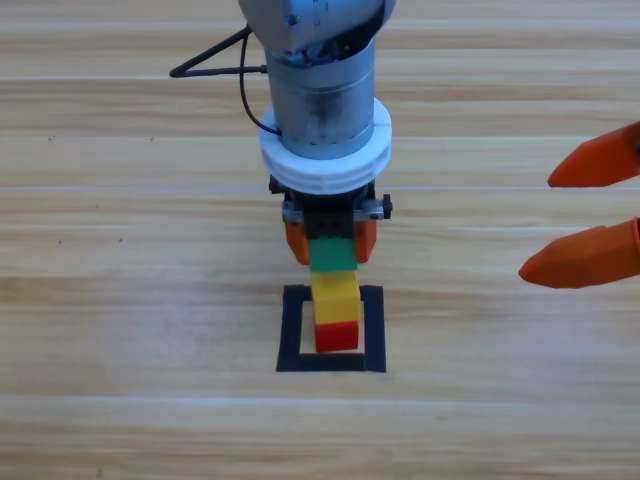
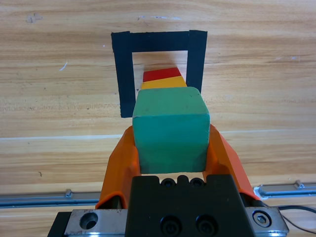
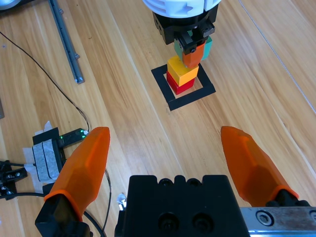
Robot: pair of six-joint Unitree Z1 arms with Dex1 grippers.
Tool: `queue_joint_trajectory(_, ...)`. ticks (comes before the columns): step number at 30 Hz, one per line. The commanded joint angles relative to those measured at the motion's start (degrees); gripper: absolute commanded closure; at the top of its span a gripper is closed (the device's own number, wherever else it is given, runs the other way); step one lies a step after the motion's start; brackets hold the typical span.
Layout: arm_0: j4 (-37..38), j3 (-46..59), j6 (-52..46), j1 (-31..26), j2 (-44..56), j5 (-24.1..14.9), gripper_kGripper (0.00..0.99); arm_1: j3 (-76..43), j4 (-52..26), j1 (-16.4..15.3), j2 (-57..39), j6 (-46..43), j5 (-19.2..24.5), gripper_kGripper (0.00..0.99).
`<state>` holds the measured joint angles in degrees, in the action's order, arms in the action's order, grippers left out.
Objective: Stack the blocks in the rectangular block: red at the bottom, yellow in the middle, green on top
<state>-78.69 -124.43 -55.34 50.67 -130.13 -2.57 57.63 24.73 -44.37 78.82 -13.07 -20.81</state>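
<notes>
Trouble could come when the left gripper (image 1: 331,243) lets go. If a jaw drags on the green cube (image 2: 171,129), the tower may tip and fall out of the black tape square (image 1: 293,330). The green cube is not yet on the yellow cube (image 1: 335,296), and the red cube (image 1: 337,336) is at the bottom, inside the square. The left arm reaches straight down over the tower, its jaws shut tight on the green cube. The right gripper (image 3: 170,160) waits far off at the right edge, jaws wide open and empty.
</notes>
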Motion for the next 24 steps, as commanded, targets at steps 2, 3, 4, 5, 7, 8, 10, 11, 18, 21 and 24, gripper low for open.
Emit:
queue_joint_trajectory(2, -0.5, 0.07, -0.91, 1.36, -3.11, 0.37, 0.952, -1.81, 0.84, 1.3, -0.07, -0.11, 0.77, 0.002)
queue_joint_trajectory(3, -0.5, 0.16, -0.91, 1.36, -3.2, 0.37, 0.952, -1.81, 0.84, 1.3, 0.02, -0.11, 0.77, 0.002)
queue_joint_trajectory(4, -0.5, 0.24, -0.91, 1.36, -3.11, 0.37, 0.952, -1.81, 0.84, 1.3, 0.02, -0.11, 0.77, 0.002)
queue_joint_trajectory(5, -0.5, 0.42, -1.09, 1.36, -3.2, 0.46, 0.952, -1.81, 0.84, 1.3, -0.07, -0.11, 0.77, 0.002)
queue_joint_trajectory(7, -0.5, 0.86, -1.18, 1.36, -3.2, 0.46, 0.952, -1.81, 0.84, 1.3, -0.07, -0.11, 0.77, 0.002)
queue_joint_trajectory(8, -0.5, 0.95, -1.18, 1.36, -3.2, 0.46, 0.952, -1.81, 0.75, 1.3, -0.07, -0.11, 0.77, 0.002)
queue_joint_trajectory(10, -0.5, 1.12, -1.26, 1.36, -3.2, 0.55, 0.952, -1.81, 0.75, 1.3, 0.02, -0.11, 0.77, 0.002)
queue_joint_trajectory(11, -0.5, 1.21, -1.26, 1.36, -3.2, 0.55, 0.952, -1.81, 0.84, 1.3, -0.07, -0.11, 0.77, 0.002)
queue_joint_trajectory(18, -0.42, 1.3, -1.35, 1.36, -3.38, 0.55, 0.952, -1.81, 0.75, 1.3, 0.02, -0.11, 0.77, 0.002)
queue_joint_trajectory(21, -0.33, 1.48, -1.62, 1.45, -3.38, 0.64, 0.952, -1.81, 0.75, 1.3, 0.11, -0.2, 0.77, 0.002)
queue_joint_trajectory(24, -0.33, 1.56, -1.88, 1.53, -3.38, 0.81, 0.952, -1.81, 0.84, 1.3, 0.11, -0.2, 0.85, 0.002)
